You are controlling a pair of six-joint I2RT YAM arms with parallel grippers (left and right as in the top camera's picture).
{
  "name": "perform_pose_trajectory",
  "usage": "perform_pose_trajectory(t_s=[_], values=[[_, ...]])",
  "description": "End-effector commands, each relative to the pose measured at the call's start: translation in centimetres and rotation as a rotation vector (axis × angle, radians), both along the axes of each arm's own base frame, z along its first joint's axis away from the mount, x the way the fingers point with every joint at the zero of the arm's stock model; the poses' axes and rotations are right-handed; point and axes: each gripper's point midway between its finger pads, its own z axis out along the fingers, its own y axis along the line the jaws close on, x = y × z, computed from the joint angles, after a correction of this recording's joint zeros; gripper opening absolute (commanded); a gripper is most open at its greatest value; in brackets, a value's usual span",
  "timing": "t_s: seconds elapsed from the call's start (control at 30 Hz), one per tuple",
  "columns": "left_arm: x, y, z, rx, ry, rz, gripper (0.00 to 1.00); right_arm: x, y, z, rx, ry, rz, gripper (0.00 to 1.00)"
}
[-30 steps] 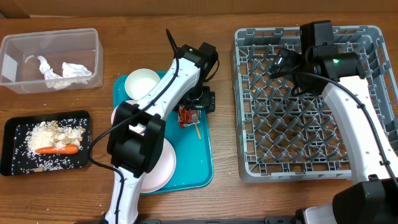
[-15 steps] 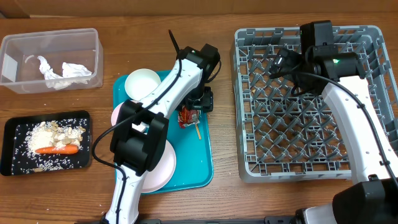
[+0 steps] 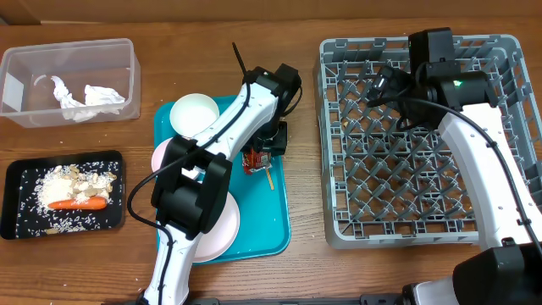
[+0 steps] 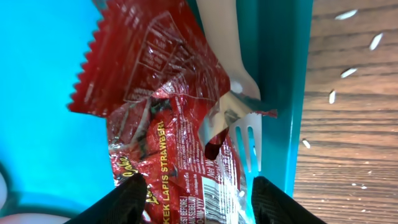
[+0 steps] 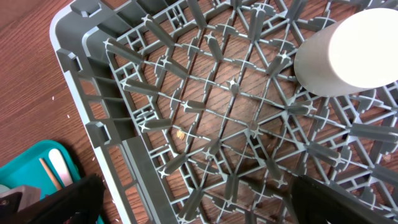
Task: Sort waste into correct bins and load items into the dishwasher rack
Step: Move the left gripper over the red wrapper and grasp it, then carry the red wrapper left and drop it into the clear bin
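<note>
Wooden table [image 4: 348, 124] shows past the teal tray [image 4: 37, 93]. Left gripper [image 4: 199, 204] is narrower than a second ago, with one jaw on each side of the red wrapper [image 4: 168, 124]. It reads "LAPIS STRAWBERRY". A white fork [image 4: 221, 31] lies partly under it. Right gripper [image 5: 199, 208] hangs wide open over the grey rack [image 5: 93, 74].

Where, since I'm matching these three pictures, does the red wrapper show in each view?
Overhead: the red wrapper lies mid-picture on the teal tray.
Left wrist: it fills the centre, partly over a white fork.
Right wrist: not in it.
Shared landmark: the teal tray, which takes up the left side in the left wrist view and the bottom-left corner in the right wrist view.
</note>
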Motion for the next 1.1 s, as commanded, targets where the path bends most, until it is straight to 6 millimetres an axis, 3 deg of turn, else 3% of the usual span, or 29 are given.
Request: perform_pose_trajectory(t_s=[0.0, 0.13, 0.33, 0.47, 0.8, 0.93, 1.07], values=[[-0.8, 0.4, -1.3, 0.036, 0.025, -0.012, 0.53, 0.0, -0.1, 1.4, 0.006, -0.042, -0.008, 1.00], [-0.8, 0.6, -1.5, 0.044, 0.023, -0.016, 0.40, 0.0, -0.1, 1.4, 0.006, -0.041, -0.007, 1.00], [-0.7, 0.6, -1.2, 0.041, 0.026, -0.043, 0.04, 0.0, -0.1, 1.4, 0.006, -0.042, -0.007, 1.00], [-0.1, 0.5, 0.5, 0.039, 0.015, -0.044, 0.04, 0.0, -0.1, 1.4, 0.006, -0.041, -0.008, 1.00], [4.3, 0.6, 12.2, -0.044, -0.169, -0.051, 0.04, 0.0, -0.1, 1.4, 0.006, -0.042, -0.008, 1.00], [6.0, 2.9, 16.2, -0.076, -0.256, -0.008, 0.04, 0.0, -0.1, 1.4, 0.006, -0.042, -0.008, 1.00], [8.0, 6.5, 18.8, -0.089, -0.339, 0.063, 0.04, 0.0, -0.1, 1.4, 0.006, -0.042, -0.008, 1.00]])
